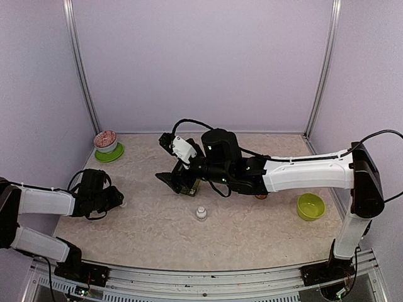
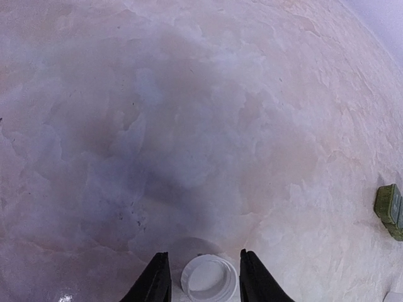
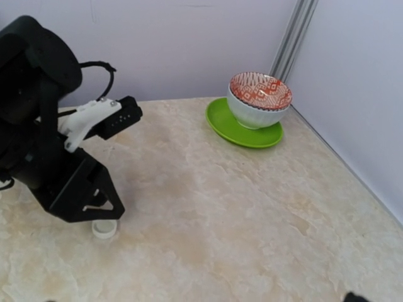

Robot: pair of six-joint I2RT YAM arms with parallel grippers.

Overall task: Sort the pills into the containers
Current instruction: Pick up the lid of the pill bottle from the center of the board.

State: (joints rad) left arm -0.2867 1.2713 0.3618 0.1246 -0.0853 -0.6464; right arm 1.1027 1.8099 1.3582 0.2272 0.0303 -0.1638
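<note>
Spread fingers (image 2: 156, 283) of the left gripper (image 2: 204, 255) straddle a white cap (image 2: 209, 278) lying on the table (image 2: 189, 126), partly open with a sliver of gap on either side, so nothing is gripped. Farther out, the dark green containers (image 1: 192, 185) sit mid-table beneath the right gripper (image 1: 177, 182); whether its fingers are apart or closed I cannot tell. A small white bottle (image 1: 201, 212) stands nearer the bases. No loose pills show. I judge sorting hasn't begun; next the lids need opening with a fine, steady pinch.
</note>
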